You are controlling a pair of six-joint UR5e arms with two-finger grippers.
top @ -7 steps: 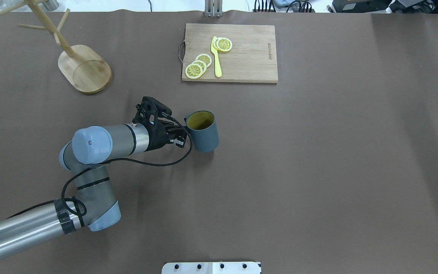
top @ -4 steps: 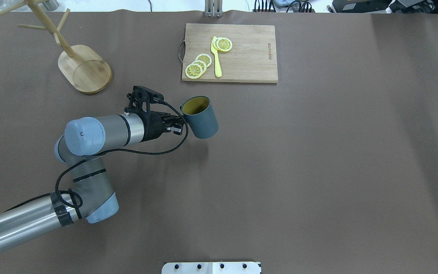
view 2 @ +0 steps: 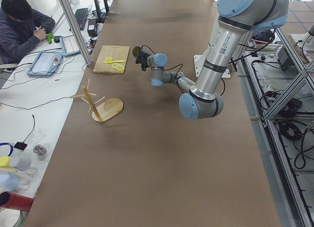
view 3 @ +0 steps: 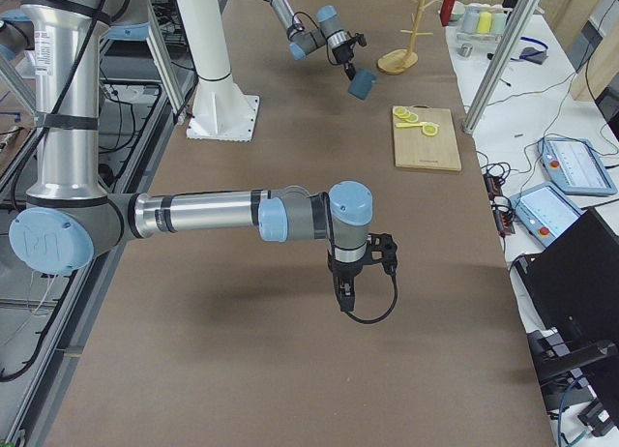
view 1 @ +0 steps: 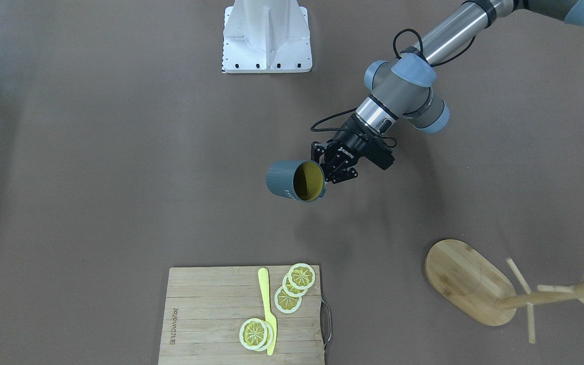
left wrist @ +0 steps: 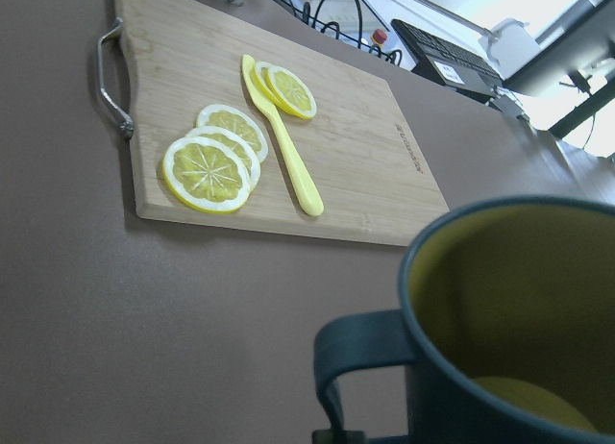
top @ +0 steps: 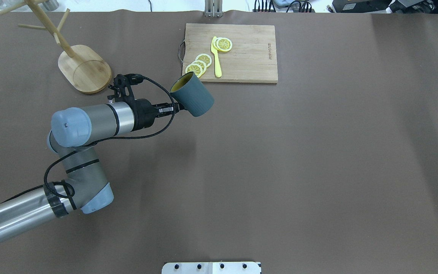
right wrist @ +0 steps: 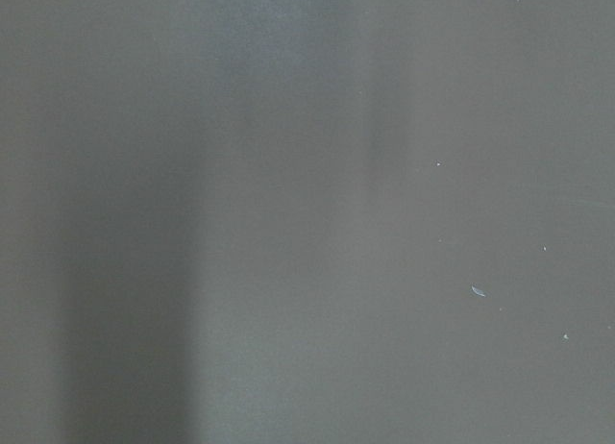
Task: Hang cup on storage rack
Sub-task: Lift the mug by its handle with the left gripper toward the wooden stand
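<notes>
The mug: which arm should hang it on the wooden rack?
Left. The left gripper holds the cup aloft near the storage rack; the right gripper hangs far away from both.

The left claw [top: 176, 108] is lifting the slate blue-grey mug with yellow inside [top: 195, 99] off the desk [top: 280, 171], tilting it and carrying it toward the light bamboo mug tree [top: 89, 72].

Overhead, front cameras face oppositely, sharing cutting board [top: 249, 61].
</notes>
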